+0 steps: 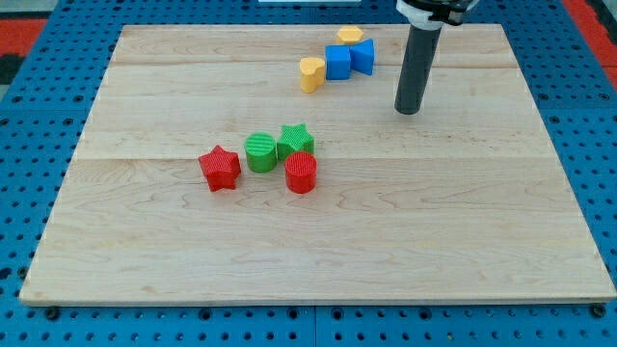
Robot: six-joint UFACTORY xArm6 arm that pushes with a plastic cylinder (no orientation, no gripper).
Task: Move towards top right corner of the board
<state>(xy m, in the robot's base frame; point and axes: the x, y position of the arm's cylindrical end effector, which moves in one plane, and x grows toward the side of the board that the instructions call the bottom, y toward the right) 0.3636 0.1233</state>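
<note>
Wooden board [318, 260] sits on a blue perforated table [39, 106]. Left to right:

- Red star block [220, 168]: left of board centre, standing slightly apart from the rest of its cluster.
- Green cylinder block [260, 152]: just right of the red star, small gap between them, touching the green star.
- Green star block [295, 141]: right of the green cylinder, a bit nearer the top edge.
- Red cylinder block [301, 173]: directly below the green star, touching or nearly touching it; can't tell which.
- Yellow heart-shaped block [311, 73]: near the top edge, right of centre, just left of the blue pair.
- Blue cube block [338, 62]: touching a second blue block [362, 56] on its right; exact shape of that one not clear.
- Second yellow block [349, 36]: behind the blue pair, closest to the top edge, partly hidden, shape unclear.
- My tip [409, 112]: on the board right of the blue/yellow group, well apart from it, clear of all blocks. It's in the top-right quarter, but short of the top right corner, closer to the blue blocks than to the right edge.

No jaws on this rig, just the dark rod; nothing held.
</note>
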